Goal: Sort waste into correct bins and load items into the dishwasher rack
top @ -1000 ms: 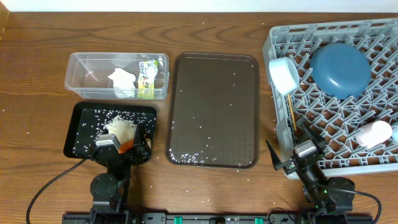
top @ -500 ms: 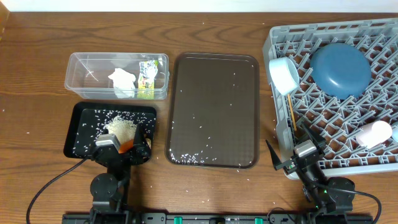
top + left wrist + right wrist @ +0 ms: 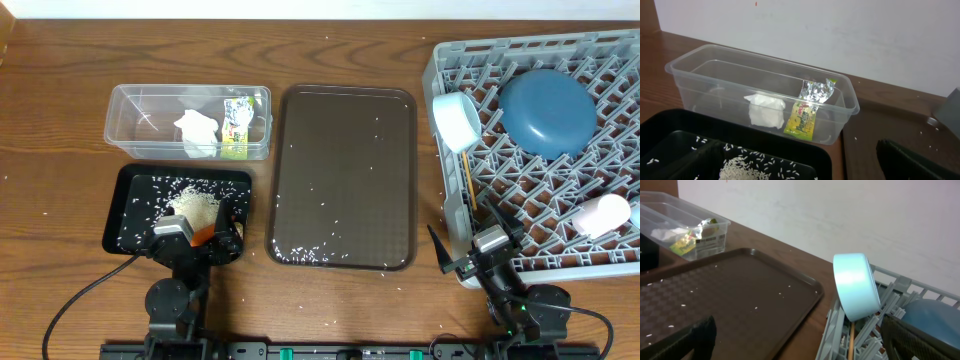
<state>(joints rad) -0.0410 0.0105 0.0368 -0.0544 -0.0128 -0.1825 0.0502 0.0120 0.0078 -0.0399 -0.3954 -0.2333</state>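
Jaws spread and empty on both my arms: left jaws hang over the black tray's [image 3: 125,215] near edge, right jaws at the rack's [image 3: 540,180] near corner. Wrapper [image 3: 237,128] and tissue [image 3: 197,133] lie in the tub [image 3: 140,115]. Rice [image 3: 197,207] is heaped in the black tray, with stray grains [image 3: 300,256] on the brown tray [image 3: 345,150]. Bowl, chopsticks [image 3: 466,180] and cups sit in the rack on the bench [image 3: 60,60].

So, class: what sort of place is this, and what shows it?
Probably a robot test bench staged as a dish-clearing station, not a real kitchen: robot arms at a wooden table, a grey rack holding a bowl, and a tub holding a wrapper.
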